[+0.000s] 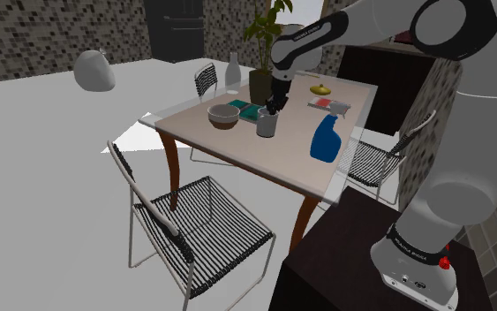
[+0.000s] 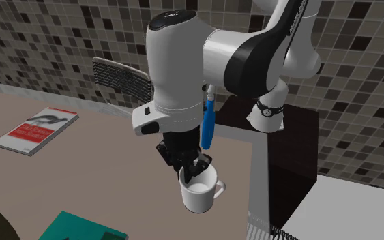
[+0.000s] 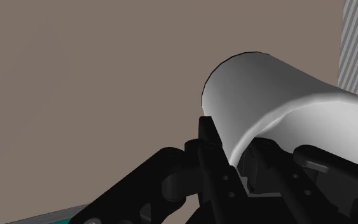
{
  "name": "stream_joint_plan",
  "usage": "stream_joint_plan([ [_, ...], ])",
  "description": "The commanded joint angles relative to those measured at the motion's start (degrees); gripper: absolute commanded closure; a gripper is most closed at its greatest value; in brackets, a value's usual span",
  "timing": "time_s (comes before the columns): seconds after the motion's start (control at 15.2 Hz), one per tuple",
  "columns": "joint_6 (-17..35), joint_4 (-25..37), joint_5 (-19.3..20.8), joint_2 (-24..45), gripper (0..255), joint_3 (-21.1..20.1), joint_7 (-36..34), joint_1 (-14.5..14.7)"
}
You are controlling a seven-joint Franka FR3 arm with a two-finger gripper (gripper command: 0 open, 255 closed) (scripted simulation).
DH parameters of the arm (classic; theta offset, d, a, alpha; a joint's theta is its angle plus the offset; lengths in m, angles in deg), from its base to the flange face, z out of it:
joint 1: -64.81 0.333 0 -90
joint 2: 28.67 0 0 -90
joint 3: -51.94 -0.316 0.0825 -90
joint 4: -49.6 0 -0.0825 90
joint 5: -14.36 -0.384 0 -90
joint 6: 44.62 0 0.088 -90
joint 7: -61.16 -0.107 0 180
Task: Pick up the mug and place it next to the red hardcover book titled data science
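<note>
The gripper (image 2: pixel 196 168) is pinching the white mug (image 2: pixel 200 194) by its wall, blue spray bottle (image 1: pixel 327 141) standing nearby, table (image 1: pixel 264 156) edge running just beside.

Counter (image 1: pixel 246 152): one. Wire chairs (image 1: pixel 215 225) (image 1: pixel 207 79) (image 1: pixel 370 163): three. Mug (image 2: pixel 198 192): one. Bowl (image 1: pixel 223 116): one. Books: two, namely teal book (image 1: pixel 248 109) and white book with red band (image 2: pixel 37 129). Bottles: two, namely blue spray bottle (image 1: pixel 326 141) and pale bottle (image 1: pixel 232 73). Potted plant (image 1: pixel 261 86): one. Small yellow item (image 1: pixel 320 89): one. Grey rounded object (image 1: pixel 94 71): one. Robot arm (image 1: pixel 467 132): one. Gripper (image 2: pixel 194 168): one.
</note>
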Motion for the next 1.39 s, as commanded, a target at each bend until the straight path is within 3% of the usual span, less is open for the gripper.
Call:
stream_joint_plan([
  [0.0,-1.4,0.7,0.3,-0.7,255,0.1,-0.3,0.0],
  [1.32,-15.8,12.0,1.7,-4.0,255,0.4,-2.0,0.0],
])
